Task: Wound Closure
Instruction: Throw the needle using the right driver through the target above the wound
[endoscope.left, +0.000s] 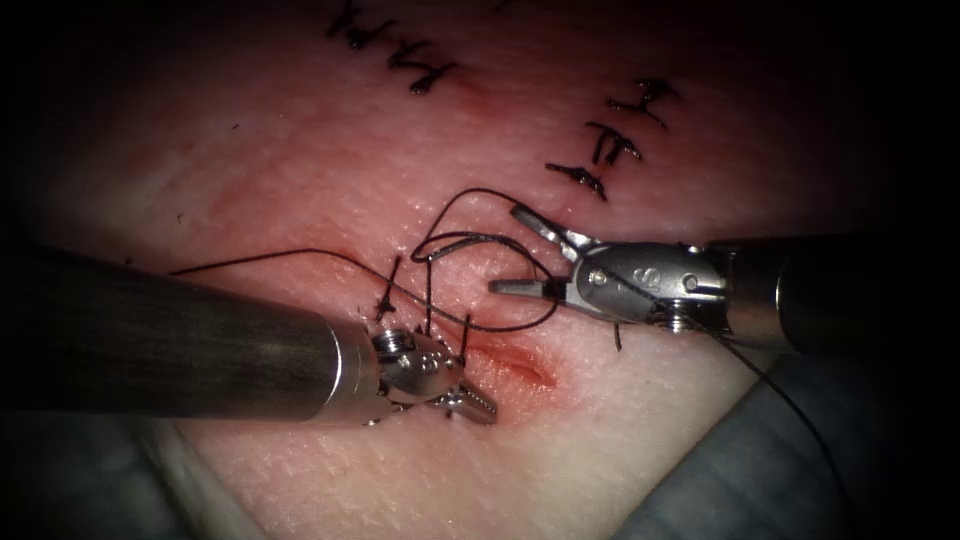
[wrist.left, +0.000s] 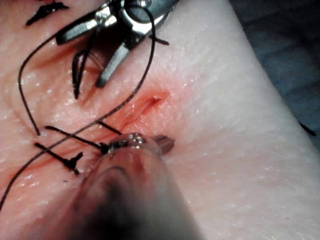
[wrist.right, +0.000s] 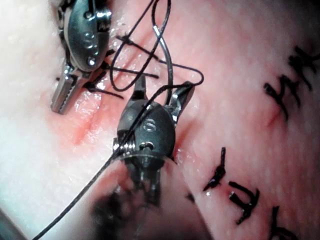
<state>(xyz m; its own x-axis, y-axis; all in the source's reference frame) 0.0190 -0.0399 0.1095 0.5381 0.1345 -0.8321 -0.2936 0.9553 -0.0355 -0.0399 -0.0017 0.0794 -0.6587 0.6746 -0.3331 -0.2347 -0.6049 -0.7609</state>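
While the cut (endoscope.left: 522, 371) in the tissue (endoscope.left: 300, 170) lies partly open, thread (endoscope.left: 500, 326) loops around the right tool (endoscope.left: 528, 256), its jaws spread and empty. A stiff, shiny curve (wrist.right: 168, 60), perhaps the needle, lies there above the surface. The left tool (endoscope.left: 476, 402), jaws pressed together, rests at the cut; whether it grips thread is unclear. It looks like knot-tying, and the next move calls for keeping the loops on.

Obstacles: loops of thread (endoscope.left: 470, 245) lie slack over the tissue (endoscope.left: 300, 150) at centre, between the left tool (endoscope.left: 470, 402) at the cut (endoscope.left: 520, 368) and the right tool (endoscope.left: 520, 250), whose jaws stand apart inside the loops; a strand trails left, another runs near right past the tissue edge. Free room: bare tissue far left and near centre. Finished stitches (endoscope.left: 610, 140) line the far side.
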